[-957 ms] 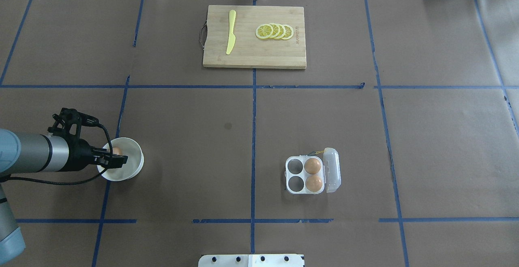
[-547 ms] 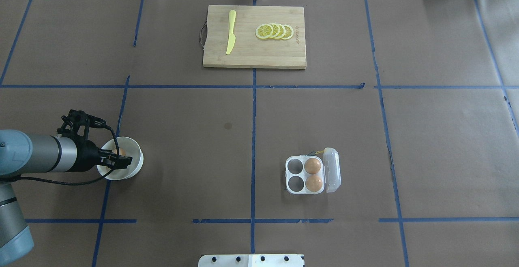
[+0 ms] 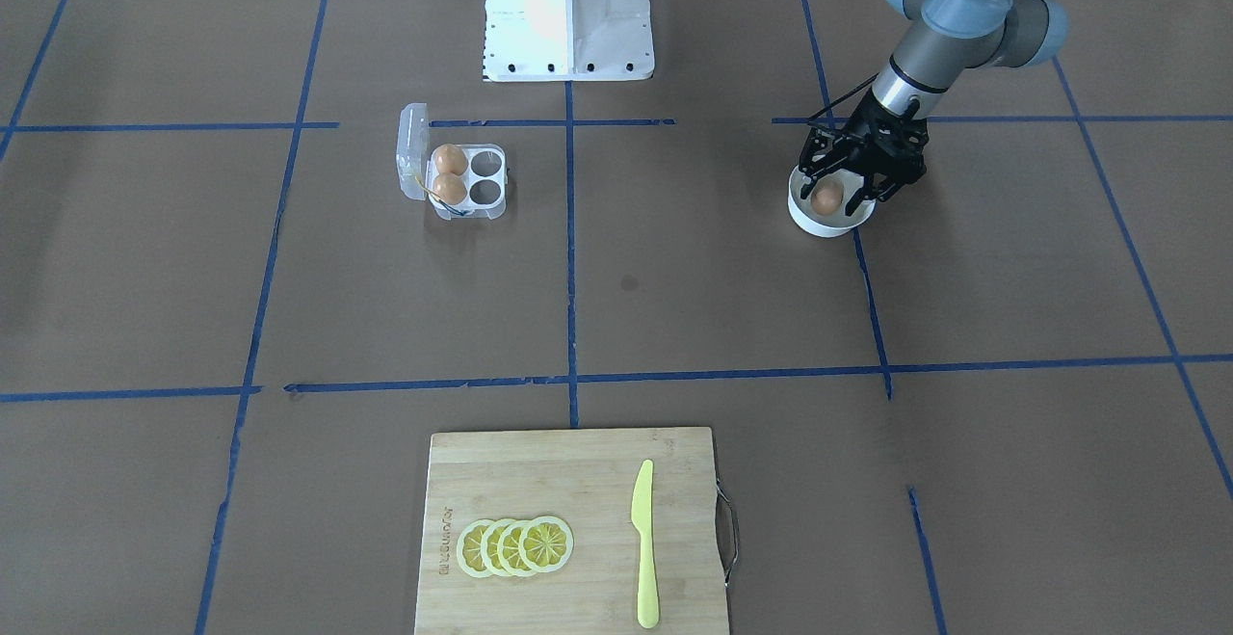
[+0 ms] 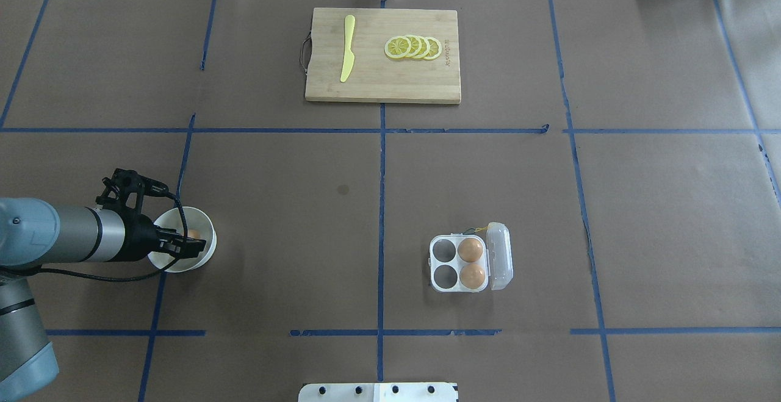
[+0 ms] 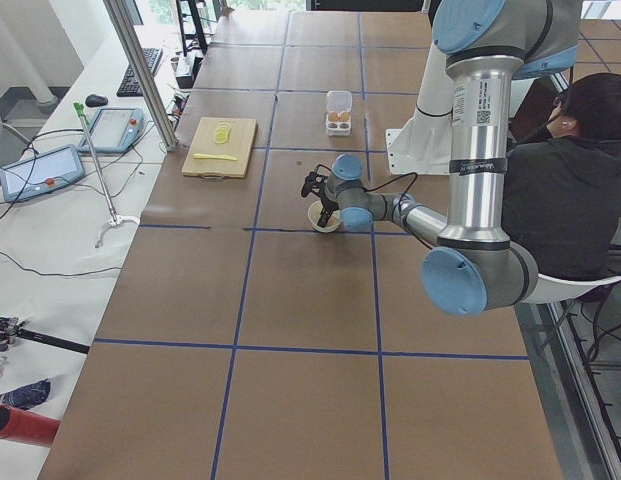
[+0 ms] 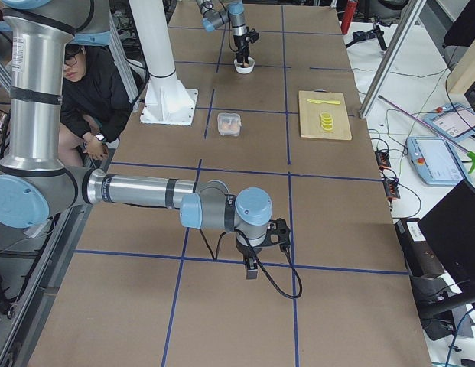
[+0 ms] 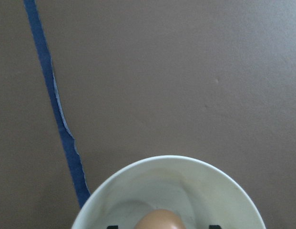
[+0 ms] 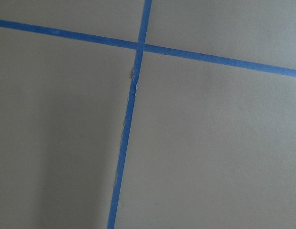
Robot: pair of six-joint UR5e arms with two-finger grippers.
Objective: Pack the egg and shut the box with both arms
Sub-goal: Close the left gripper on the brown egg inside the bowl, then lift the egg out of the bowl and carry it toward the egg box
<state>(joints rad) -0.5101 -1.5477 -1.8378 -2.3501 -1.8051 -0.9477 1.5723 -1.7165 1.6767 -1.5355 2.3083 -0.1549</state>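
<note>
Surface (image 4: 274, 176): brown paper crossed by blue tape lines; it carries everything below.
Left arm (image 4: 67, 242): comes in low from the left edge of the overhead view, and its wrist reaches over the bowl.
Right arm (image 6: 138, 191): seen mainly in the exterior right view, stretched low over a bare part of the surface, well apart from the box.
Cutting board (image 4: 378, 85): wooden, at the far side of the surface, well apart from the bowl and the box.
Box (image 4: 431, 262): clear four-cup carton, right of the middle tape line in the overhead view. Its lid (image 4: 499, 255) is swung open and stands on the side away from the bowl.
Bowl (image 3: 824, 224): round, white, upright, on the robot's left, on a tape line.
Left pincer (image 3: 828, 194): lowered into the bowl. Its fingers stand spread on both sides of the egg, and the left wrist view shows a gap on each side.
Right pincer (image 6: 252, 272): points down at the surface; its fingers stand wide open.
Knife (image 4: 347, 48): yellow, flat on the board's left part.
Lemon slices (image 4: 413, 47): four, overlapping in a row on the board, beside the knife.
Egg (image 3: 826, 198): brown, lying inside the bowl between the fingers.
Other eggs (image 4: 470, 249): two, in the two cups next to the lid.
</note>
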